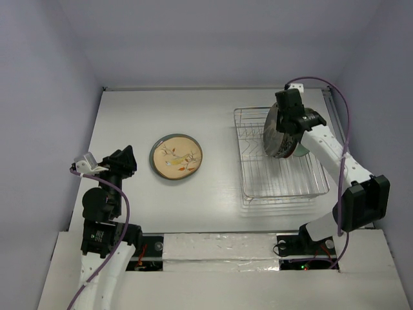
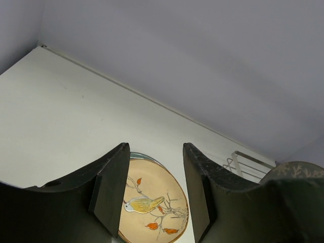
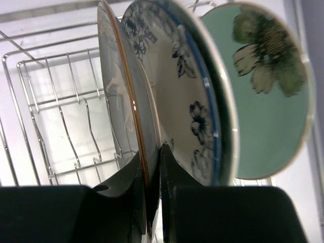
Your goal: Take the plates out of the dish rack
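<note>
Right claw (image 3: 151, 164) pinching dark plate (image 3: 117, 96); left claw (image 2: 155, 167) spread. Four plates (image 3: 195, 96) in dish rack (image 1: 282, 195), fifth plate (image 1: 176, 157) on table (image 1: 129, 116).

From above, your right tool (image 1: 287, 129) covers most of the upright plates (image 1: 274, 147) in the silver wire dish rack (image 1: 277, 184), so you cannot count them. At the right wrist, the dark orange-rimmed plate (image 3: 119, 111) hides its lower edge between the fingers (image 3: 121, 187). The left tool (image 2: 156, 149) and the picture's edge crop the beige bird-painted plate (image 2: 152, 202).
</note>
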`<state>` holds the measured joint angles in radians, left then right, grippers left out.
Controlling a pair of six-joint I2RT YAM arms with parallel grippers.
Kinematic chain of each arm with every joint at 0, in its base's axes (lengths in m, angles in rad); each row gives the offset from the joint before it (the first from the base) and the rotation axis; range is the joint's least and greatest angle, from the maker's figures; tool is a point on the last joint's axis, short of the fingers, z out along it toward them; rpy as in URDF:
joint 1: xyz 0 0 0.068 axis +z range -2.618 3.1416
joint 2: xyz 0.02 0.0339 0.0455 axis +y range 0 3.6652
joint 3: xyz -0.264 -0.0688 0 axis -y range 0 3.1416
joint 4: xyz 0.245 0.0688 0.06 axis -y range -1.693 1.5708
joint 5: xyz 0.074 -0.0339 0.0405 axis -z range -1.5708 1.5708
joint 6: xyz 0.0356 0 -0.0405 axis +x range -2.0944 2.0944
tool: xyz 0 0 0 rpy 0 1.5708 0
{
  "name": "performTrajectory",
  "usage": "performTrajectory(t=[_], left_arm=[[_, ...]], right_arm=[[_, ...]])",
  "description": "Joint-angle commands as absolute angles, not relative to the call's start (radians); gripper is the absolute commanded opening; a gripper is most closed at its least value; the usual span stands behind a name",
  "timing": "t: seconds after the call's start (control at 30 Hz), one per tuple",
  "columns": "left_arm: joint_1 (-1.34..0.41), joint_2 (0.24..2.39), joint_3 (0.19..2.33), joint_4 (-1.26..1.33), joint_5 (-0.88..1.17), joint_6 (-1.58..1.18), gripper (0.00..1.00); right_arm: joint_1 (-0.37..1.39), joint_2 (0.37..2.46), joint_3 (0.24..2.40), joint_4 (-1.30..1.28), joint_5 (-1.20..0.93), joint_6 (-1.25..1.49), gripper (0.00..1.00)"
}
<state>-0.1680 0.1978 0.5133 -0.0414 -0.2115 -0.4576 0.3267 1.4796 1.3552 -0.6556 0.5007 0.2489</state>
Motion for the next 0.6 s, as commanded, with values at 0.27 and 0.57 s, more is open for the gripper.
performTrajectory(t=[0.27, 0.57], left_arm=[[-0.166, 0.192, 0.531, 0.018, -0.207, -0.456, 0.43], [-0.166, 0.206, 0.531, 0.02, -0.207, -0.456, 0.43]], right_arm=[[0.337, 1.2, 1.621, -0.673, 0.483, 0.251, 0.0], [0.431, 1.109, 1.399, -0.356, 0.042, 0.573, 0.0]])
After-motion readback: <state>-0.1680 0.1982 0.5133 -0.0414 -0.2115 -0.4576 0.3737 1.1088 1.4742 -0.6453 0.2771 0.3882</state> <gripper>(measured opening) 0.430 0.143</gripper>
